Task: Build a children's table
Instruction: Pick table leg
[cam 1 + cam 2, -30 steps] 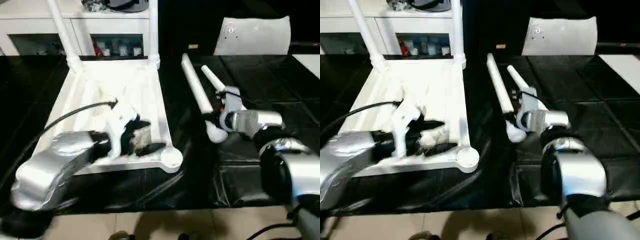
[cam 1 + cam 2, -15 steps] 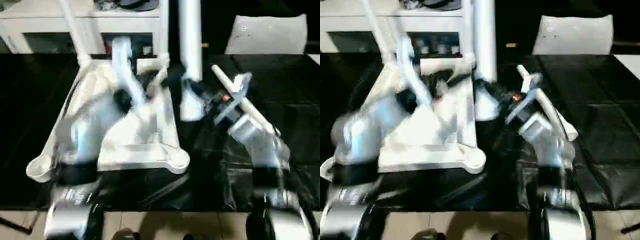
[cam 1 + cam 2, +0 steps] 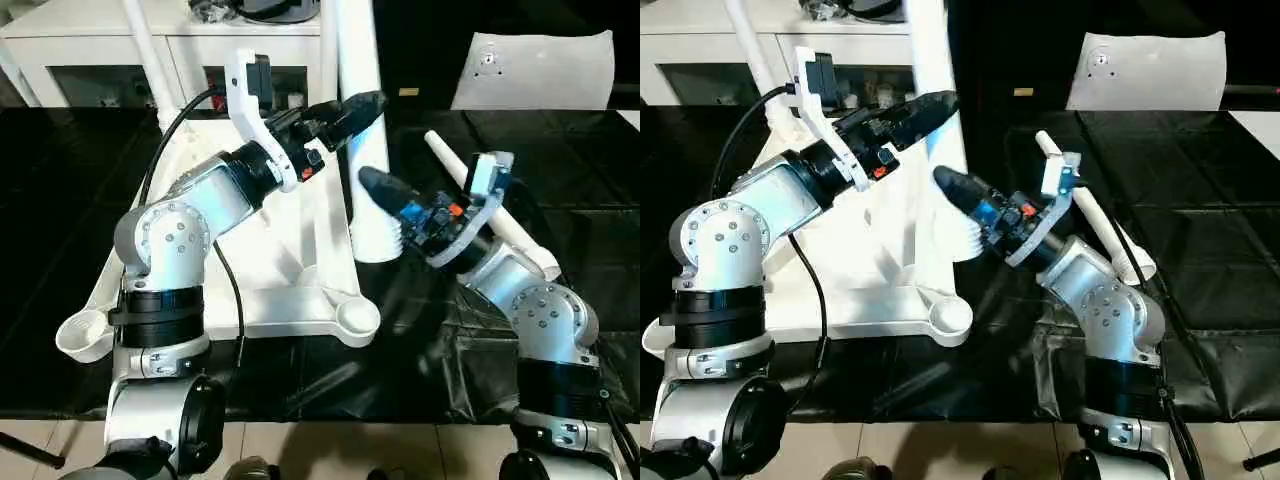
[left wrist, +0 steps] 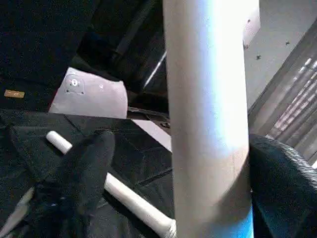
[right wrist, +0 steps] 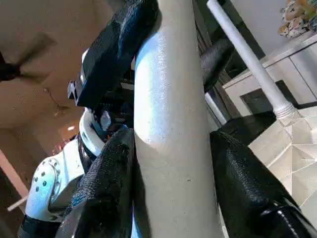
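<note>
Table top point(image 3: 300, 255): lies underside up on the black mat, ribs showing, round sockets at the near corners; much of its middle is hidden behind the left arm.
Cabinet point(image 3: 90, 40): white, behind the top, cut off by the upper edge of the head views; what sits on it is hard to make out.
Mat point(image 3: 560, 170): black, shiny and creased, covering the work surface.
Flat sheet point(image 3: 530, 70): white with a round fitting, standing at the far right, well apart from the top.
Held leg point(image 3: 362, 120): upright, wide end down just beside the top's right edge; its upper end runs out of frame.
Fitted legs point(image 3: 147, 60): two stand in the far corner sockets, tops cut off.
Loose leg point(image 3: 500, 215): lies on the mat to the right, partly hidden by the right wrist.
Left arm: reaches forward across the top, elbow low, cable looping over it.
Right arm: bent up from the lower right, wrist turned toward the held leg.
Right gripper point(image 5: 168, 148): fingers point(image 5: 106, 183) pressed on either side of the held leg, gripping its lower part.
Left gripper point(image 3: 345, 112): higher on the same leg, spread wide; one finger point(image 4: 81, 168) stands away from the tube, the other beside it, contact unclear.
</note>
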Robot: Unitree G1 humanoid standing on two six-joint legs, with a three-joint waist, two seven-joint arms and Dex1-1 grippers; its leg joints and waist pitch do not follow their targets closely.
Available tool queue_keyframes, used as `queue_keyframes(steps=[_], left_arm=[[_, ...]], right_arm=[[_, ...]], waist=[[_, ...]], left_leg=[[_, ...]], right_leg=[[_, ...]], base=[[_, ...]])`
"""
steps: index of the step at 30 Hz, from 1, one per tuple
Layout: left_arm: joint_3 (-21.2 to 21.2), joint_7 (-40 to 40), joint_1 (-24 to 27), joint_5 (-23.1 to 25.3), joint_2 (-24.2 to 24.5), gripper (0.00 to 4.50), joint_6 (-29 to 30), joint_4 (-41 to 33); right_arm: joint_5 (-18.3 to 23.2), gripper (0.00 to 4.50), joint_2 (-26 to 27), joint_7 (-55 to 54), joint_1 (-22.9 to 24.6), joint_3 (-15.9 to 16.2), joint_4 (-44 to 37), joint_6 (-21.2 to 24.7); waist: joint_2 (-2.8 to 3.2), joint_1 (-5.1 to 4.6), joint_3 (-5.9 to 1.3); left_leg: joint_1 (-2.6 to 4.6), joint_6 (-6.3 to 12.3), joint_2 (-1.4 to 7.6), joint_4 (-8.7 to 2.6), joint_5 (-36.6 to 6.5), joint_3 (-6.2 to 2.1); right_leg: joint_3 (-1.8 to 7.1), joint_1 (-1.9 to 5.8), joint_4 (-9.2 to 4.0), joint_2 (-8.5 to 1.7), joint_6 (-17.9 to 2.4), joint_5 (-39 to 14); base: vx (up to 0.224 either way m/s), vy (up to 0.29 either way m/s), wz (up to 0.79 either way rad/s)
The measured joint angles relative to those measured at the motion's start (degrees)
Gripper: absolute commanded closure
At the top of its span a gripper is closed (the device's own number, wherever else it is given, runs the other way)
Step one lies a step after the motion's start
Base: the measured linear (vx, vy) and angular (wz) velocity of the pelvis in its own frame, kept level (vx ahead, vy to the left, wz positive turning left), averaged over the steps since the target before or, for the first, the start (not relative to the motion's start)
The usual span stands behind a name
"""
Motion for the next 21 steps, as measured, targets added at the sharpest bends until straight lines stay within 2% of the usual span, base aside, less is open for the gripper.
queue_keyframes(steps=[2, 4, 7, 13, 16, 18, 21], left_arm=[[-0.7, -0.7, 0.2, 0.1, 0.3, 0.75, -1.1, 0.0], [-1.7, -1.6, 0.6, 1.0, 0.9, 0.79, -2.6, -0.1], [-5.5, -4.2, 1.9, 4.4, 3.1, 0.79, -6.1, -0.2], [-11.3, -7.0, 3.2, 11.3, 5.9, 0.8, -13.3, -1.2], [-12.3, -7.4, 3.5, 12.5, 6.4, 0.9, -15.1, -1.2], [-12.4, -7.9, 3.5, 13.1, 6.6, 1.21, -16.0, -1.3], [-12.9, -8.5, 3.7, 13.7, 7.0, 1.29, -17.4, -1.3]], right_arm=[[-0.1, 2.62, -0.1, -0.3, 0.5, 0.5, -1.0, -0.2], [-0.6, 2.62, -0.5, -0.4, 0.9, 1.2, -1.4, -0.3], [-2.2, 2.62, -1.2, -0.6, 1.0, 3.0, -1.7, -1.2], [-4.5, 2.62, -1.2, -1.7, 1.1, 4.6, -1.7, -3.3], [-5.1, 2.62, -1.3, -2.2, 1.1, 4.9, -1.7, -4.0], [-5.6, 2.62, -1.4, -2.5, 1.1, 5.2, -1.6, -4.7], [-6.3, 2.62, -1.5, -2.6, 1.1, 5.8, -1.5, -5.9]], waist=[[0.0, 0.17, 0.0], [0.01, 0.24, 0.0], [0.01, 0.3, 0.0], [0.01, 0.42, 0.0], [0.02, 0.41, 0.0], [0.02, 0.38, -0.01], [0.02, 0.34, -0.01]], left_leg=[[0.0, 0.0, 0.0, -0.05, 0.0, 0.0], [0.0, 0.0, -0.01, -0.08, 0.0, 0.0], [0.01, -0.01, 0.0, -0.14, 0.0, 0.0], [-0.01, -0.01, -0.01, -0.21, 0.0, 0.0], [-0.01, -0.01, -0.01, -0.23, 0.0, 0.0], [0.0, -0.01, -0.01, -0.24, 0.0, 0.0], [0.0, -0.01, -0.01, -0.23, 0.0, 0.0]], right_leg=[[0.0, 0.0, -0.04, 0.0, 0.0, 0.0], [0.0, 0.0, -0.07, 0.0, 0.0, 0.0], [-0.01, 0.0, -0.1, 0.0, 0.0, 0.0], [-0.01, 0.0, -0.19, 0.0, 0.1, 0.0], [-0.01, 0.0, -0.19, 0.0, 0.1, 0.0], [-0.01, 0.0, -0.19, 0.0, 0.0, 0.0], [-0.01, 0.0, -0.19, 0.0, 0.0, 0.0]], base=[[0.0, 0.0, 0.0], [0.0, 0.0, 0.0], [0.0, 0.0, 0.0], [0.0, 0.0, 0.0], [0.0, 0.0, 0.0], [0.0, 0.0, 0.0], [0.0, 0.0, 0.0]])
